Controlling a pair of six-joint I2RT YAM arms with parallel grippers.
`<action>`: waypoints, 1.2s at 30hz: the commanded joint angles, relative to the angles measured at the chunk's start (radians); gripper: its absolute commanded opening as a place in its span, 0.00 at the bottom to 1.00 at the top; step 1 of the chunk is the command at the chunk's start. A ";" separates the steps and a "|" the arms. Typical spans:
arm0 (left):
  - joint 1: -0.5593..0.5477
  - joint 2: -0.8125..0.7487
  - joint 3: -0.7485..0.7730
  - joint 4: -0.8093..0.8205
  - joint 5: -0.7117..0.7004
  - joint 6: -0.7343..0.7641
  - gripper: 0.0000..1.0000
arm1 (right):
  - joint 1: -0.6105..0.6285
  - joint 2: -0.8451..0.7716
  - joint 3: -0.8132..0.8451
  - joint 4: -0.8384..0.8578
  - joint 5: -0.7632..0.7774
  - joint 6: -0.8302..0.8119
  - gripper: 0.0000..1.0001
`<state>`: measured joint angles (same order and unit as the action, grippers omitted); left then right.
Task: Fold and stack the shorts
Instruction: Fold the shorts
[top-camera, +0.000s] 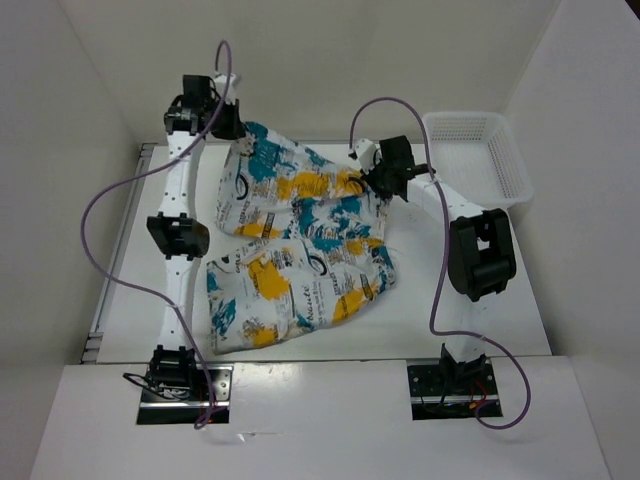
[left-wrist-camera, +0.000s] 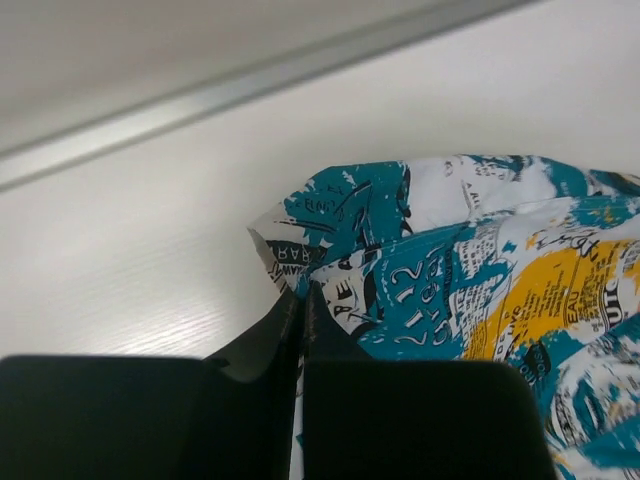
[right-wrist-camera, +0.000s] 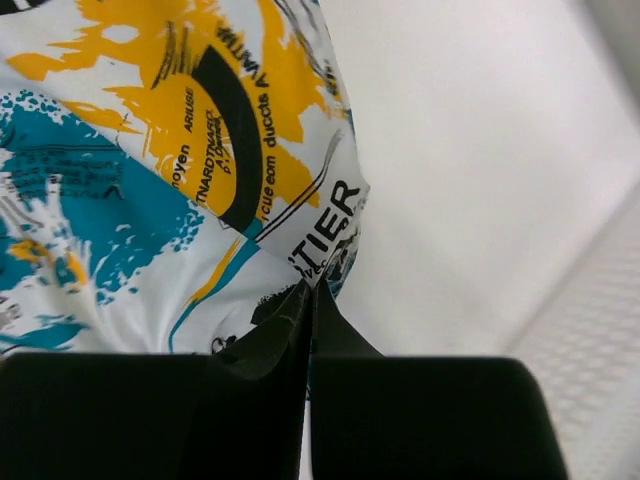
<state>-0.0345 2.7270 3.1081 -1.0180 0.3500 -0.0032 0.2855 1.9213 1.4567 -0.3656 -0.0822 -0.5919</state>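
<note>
The shorts (top-camera: 300, 250), soft white fabric printed all over with teal, orange-yellow and black swirls and lettering, are spread over the middle of the pale, faintly wood-grained counter (top-camera: 450, 310). Their nearer part lies flat in the lower centre of the top view. Their farther part slopes up toward the two arms. I cannot tell whether this is one garment or two overlapping.

The left black tapered pincer (top-camera: 238, 132) is clenched on a teal-printed corner at the upper left of the cloth. In its wrist view the two fingers meet on the hem, with the counter below. The right black pincer (top-camera: 366, 180) is likewise clenched on an edge at the upper right of the cloth, with a fold bunched between its tips.

Gripping two separated points along one edge probably serves to stretch that edge straight, so the thin cloth hangs as a sheet rather than a lump. It could then be laid over in a fold.

The fabric looks light and limp, creasing and sagging between the grips. A rigid white plastic mesh basket (top-camera: 512, 170) sits at the upper right, apart from the cloth.
</note>
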 joint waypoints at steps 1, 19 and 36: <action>0.019 -0.137 0.026 0.048 0.033 0.003 0.00 | 0.007 -0.005 0.106 0.088 0.077 0.003 0.00; 0.002 -1.318 -1.667 0.341 0.000 0.003 0.00 | 0.090 -0.363 -0.255 0.059 0.154 -0.183 0.00; -0.008 -1.647 -2.088 0.102 -0.063 0.003 0.00 | 0.148 -0.587 -0.344 -0.544 -0.099 -0.500 0.00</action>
<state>-0.0422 1.1191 1.0706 -0.8440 0.3164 -0.0044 0.4110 1.3907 1.1397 -0.7326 -0.1173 -1.0088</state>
